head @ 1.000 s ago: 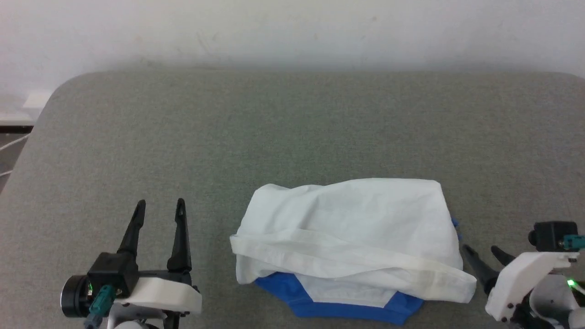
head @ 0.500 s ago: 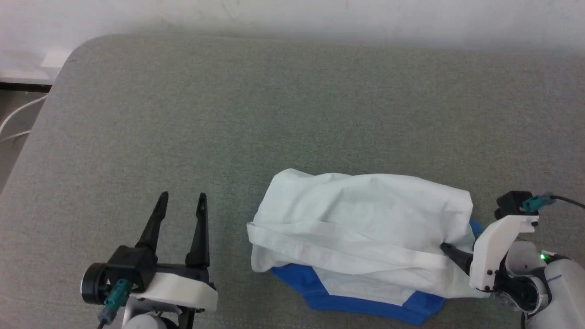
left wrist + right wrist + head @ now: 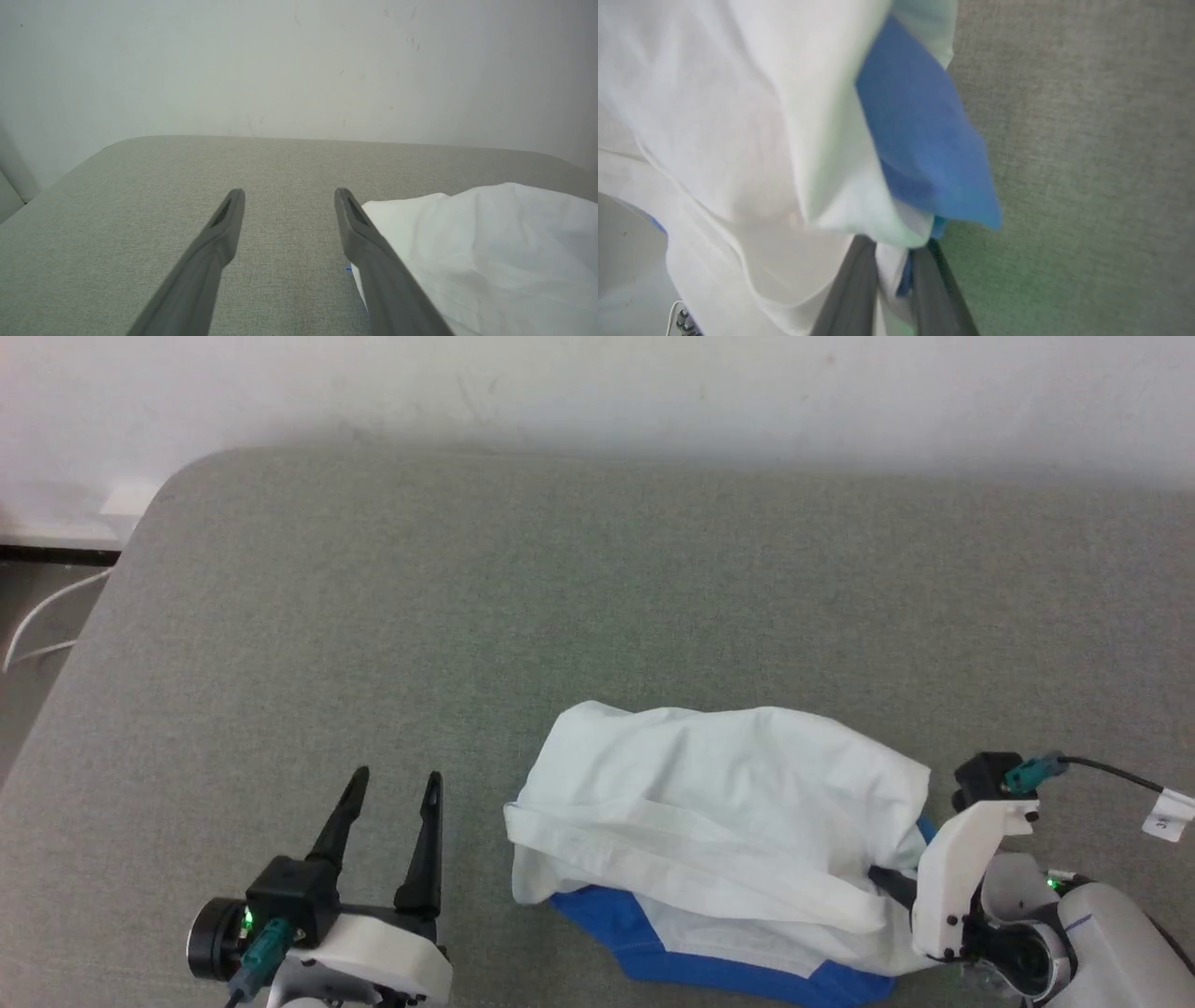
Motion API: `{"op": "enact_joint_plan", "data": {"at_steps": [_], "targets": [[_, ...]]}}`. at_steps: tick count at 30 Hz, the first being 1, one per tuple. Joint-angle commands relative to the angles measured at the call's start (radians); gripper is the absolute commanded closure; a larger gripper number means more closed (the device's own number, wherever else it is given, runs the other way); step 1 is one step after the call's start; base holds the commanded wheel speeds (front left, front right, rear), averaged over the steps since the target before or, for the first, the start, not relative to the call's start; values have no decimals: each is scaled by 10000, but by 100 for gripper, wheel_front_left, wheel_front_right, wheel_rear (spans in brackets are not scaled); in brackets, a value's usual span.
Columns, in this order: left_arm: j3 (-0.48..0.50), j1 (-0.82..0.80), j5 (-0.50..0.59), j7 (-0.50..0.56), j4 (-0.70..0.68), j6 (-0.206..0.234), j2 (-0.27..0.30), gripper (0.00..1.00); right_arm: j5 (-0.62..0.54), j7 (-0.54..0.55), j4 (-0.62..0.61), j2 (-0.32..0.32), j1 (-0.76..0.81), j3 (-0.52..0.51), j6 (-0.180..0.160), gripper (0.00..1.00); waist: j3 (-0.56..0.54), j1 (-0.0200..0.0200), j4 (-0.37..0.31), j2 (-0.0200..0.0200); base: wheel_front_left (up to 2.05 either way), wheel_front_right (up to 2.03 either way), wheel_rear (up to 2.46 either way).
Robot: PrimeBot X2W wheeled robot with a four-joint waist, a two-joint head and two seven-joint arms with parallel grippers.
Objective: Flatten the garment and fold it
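The garment point(image 3: 719, 803), white with bright blue parts along its near edge, lies bunched on the grey surface at the lower middle of the head view. My right gripper point(image 3: 882, 879) is shut on the garment's right edge, its fingers buried in the white cloth. In the right wrist view the two fingers point(image 3: 852, 294) pinch white and blue fabric point(image 3: 920, 140) between them. My left gripper point(image 3: 390, 789) stands open to the left of the garment, holding nothing. Beside its right finger in the left wrist view lies the white cloth point(image 3: 476, 252).
The grey padded surface point(image 3: 560, 597) stretches far back to a white wall point(image 3: 597, 383). Its rounded left corner point(image 3: 177, 476) drops to a floor with a white cable point(image 3: 47, 616). A cable with a tag point(image 3: 1167, 807) trails from my right wrist.
My right gripper moved in to the garment's right edge and shut on it. The head camera shifted. The left gripper stayed open.
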Motion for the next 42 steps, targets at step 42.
{"op": "enact_joint_plan", "data": {"at_steps": [42], "targets": [[-259, -38, -262, -46, 165, -42, -108, 0, 1861, 2641, -2570, 1741, 193, -1217, 21, 100, -407, 0, -322, -1, 0, 0, 0]]}}
